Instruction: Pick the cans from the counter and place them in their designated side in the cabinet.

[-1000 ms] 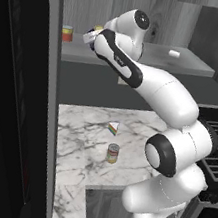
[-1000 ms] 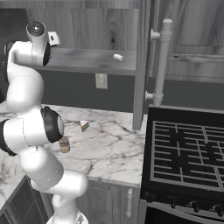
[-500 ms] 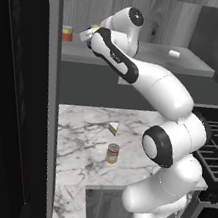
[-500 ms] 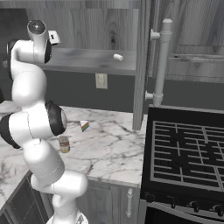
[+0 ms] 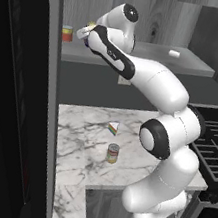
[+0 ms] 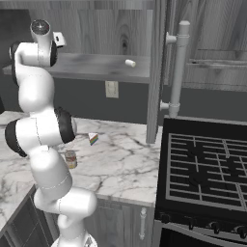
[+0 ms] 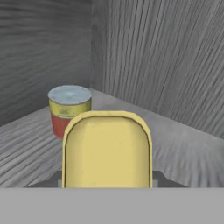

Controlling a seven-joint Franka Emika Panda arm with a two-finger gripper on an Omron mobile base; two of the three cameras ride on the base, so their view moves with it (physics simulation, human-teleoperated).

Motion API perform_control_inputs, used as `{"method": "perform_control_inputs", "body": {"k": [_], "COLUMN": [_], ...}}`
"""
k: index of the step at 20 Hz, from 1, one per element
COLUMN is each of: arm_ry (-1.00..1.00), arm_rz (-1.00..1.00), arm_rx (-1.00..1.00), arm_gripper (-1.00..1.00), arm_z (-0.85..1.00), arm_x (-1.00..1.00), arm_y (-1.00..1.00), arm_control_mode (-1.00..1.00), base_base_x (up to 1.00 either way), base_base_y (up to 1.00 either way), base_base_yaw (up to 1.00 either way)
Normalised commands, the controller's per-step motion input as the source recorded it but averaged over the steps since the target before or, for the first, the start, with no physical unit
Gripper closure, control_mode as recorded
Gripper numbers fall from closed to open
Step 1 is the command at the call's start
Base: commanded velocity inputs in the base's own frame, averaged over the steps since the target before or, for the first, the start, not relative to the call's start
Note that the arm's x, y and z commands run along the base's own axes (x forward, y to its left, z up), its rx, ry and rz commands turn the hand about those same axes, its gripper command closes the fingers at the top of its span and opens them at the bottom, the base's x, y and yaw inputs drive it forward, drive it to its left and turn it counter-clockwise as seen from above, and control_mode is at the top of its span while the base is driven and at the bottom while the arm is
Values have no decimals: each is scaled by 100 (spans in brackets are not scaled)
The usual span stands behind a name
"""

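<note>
My gripper is up inside the cabinet, over the left end of its grey shelf board, and is shut on the boxy dark blue can. In the hand view that can's yellow top sits between the dark fingertips, just above the shelf. The round can with the yellow-green-red label stands upright on the white marble counter, in front of the arm's base.
A short red-and-yellow can stands in the shelf's left corner, just beyond the held can. A small white piece lies further right on the shelf. A rainbow-striped wedge lies on the counter. The black stove is to the right.
The hand with the boxy can has edged a little further left along the shelf, toward the red-and-yellow can. The round can and the wedge have not moved.
</note>
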Motion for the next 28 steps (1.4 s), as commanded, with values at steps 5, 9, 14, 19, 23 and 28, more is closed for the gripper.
{"method": "perform_control_inputs", "body": {"k": [5,9,14,19,23,28], "arm_ry": [2,2,2,1,0,1], "arm_rz": [0,0,0,0,0,0], "arm_rx": [-1,-1,-1,0,0,0], "arm_gripper": [100,100,100,100,100,-100], "arm_z": [-4,-6,-8,-10,-13,-15], "arm_x": [18,18,18,18,17,17], "arm_y": [8,7,8,8,6,7], "arm_control_mode": [-100,-100,-100,-100,-100,-100], "base_base_x": [0,0,0,0,0,0], "base_base_y": [0,0,0,0,0,0], "base_base_yaw": [0,0,0,0,0,0]}}
